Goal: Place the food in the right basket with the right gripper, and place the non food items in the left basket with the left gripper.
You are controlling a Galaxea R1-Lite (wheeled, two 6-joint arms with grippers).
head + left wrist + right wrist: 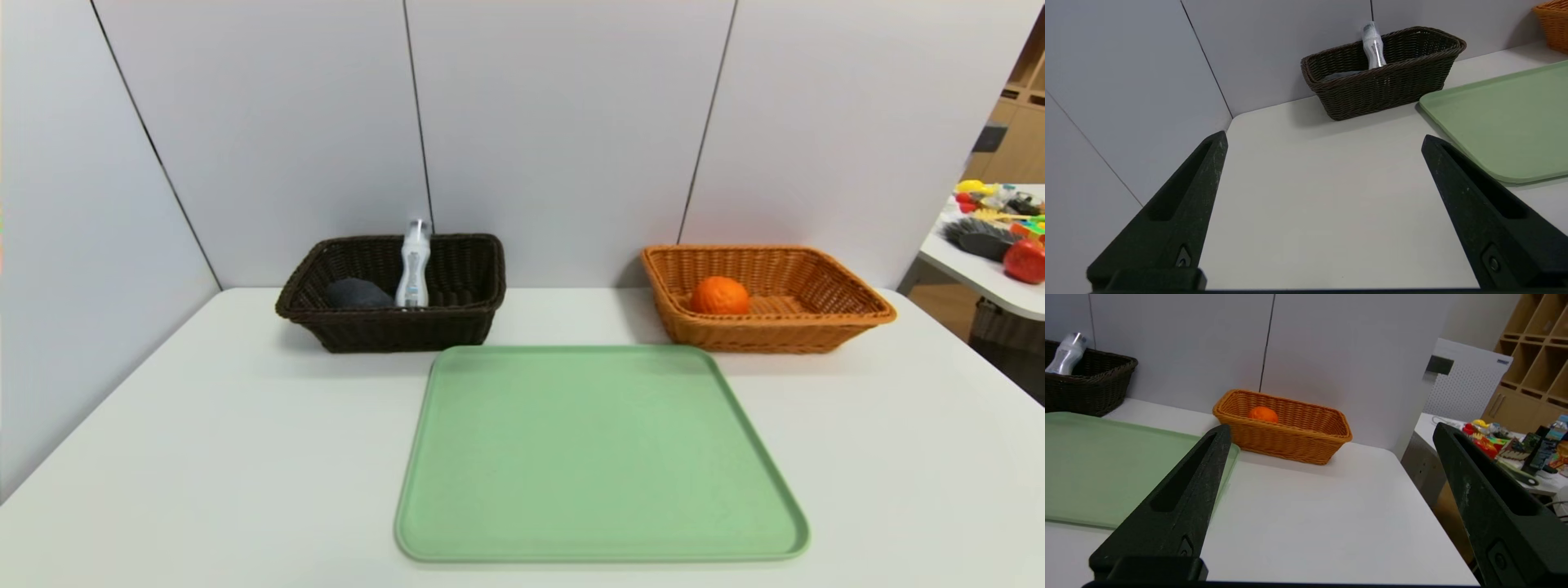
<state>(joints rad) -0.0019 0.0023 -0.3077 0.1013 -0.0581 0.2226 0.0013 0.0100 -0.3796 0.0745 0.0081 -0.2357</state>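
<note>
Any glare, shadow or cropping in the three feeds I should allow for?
Head view: soft shadow beside the dark brown wicker basket, neither pincer in frame; left wrist view: bright highlights on the white plastic bottle, orange-tan wicker basket cropped; right wrist view: dark brown basket cropped, bottle cap shiny.

Left gripper (pixel 1324 134): fingers spread wide, seen at lower left and lower right of wrist frame. Right gripper (pixel 1331 428): likewise held open.
</note>
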